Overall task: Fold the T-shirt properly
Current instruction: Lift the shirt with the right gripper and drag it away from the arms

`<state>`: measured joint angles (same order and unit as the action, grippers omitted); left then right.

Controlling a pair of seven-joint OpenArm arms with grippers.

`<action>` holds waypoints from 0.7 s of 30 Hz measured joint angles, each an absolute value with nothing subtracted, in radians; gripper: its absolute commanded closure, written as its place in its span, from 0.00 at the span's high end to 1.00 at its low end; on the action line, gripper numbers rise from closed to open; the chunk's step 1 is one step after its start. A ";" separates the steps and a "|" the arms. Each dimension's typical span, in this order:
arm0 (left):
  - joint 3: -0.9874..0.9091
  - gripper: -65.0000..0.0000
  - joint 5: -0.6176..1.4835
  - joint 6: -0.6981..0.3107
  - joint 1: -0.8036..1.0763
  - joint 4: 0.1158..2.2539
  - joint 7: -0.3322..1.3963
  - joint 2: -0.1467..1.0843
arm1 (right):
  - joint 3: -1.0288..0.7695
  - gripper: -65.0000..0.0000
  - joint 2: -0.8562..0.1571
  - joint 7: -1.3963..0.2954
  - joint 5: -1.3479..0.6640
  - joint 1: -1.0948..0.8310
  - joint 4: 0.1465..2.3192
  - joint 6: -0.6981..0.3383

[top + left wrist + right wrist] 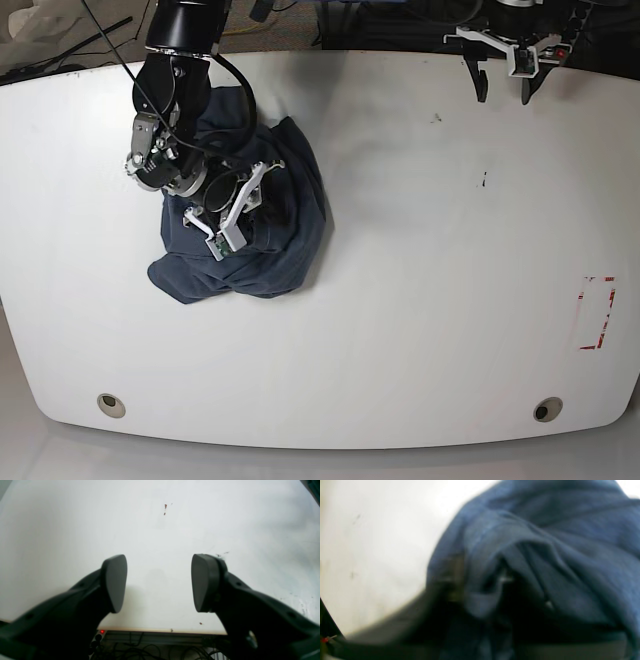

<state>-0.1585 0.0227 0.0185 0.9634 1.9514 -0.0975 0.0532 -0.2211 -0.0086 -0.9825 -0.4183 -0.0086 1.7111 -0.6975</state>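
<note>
The dark blue T-shirt [295, 235] lies crumpled in a heap on the left part of the white table [400, 300]. My right gripper [266, 203] is above the table, closing on a raised fold of the shirt. In the blurred right wrist view, bunched folds of the T-shirt [545, 542] fill most of the frame and show between the fingers, which are still closing on the cloth. My left gripper [504, 92] hangs at the table's far right edge, away from the shirt. In the left wrist view the left gripper [158, 582] is open, with only bare table [160, 530] between its dark pads.
A red-marked rectangle [597, 312] sits near the table's right edge. Two round holes [111, 404] [547, 409] lie near the front edge. Cables [140, 650] hang below the table edge under the left gripper.
</note>
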 measured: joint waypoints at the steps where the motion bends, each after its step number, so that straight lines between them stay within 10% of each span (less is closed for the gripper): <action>1: -0.159 0.57 0.023 0.019 0.963 1.951 -0.097 0.053 | -0.218 0.00 -0.009 -0.981 -0.420 -0.009 1.715 -0.695; 21: -0.008 0.57 0.023 0.022 0.731 1.951 0.212 0.061 | -0.183 0.00 -0.229 -0.994 -0.424 0.258 1.858 -0.704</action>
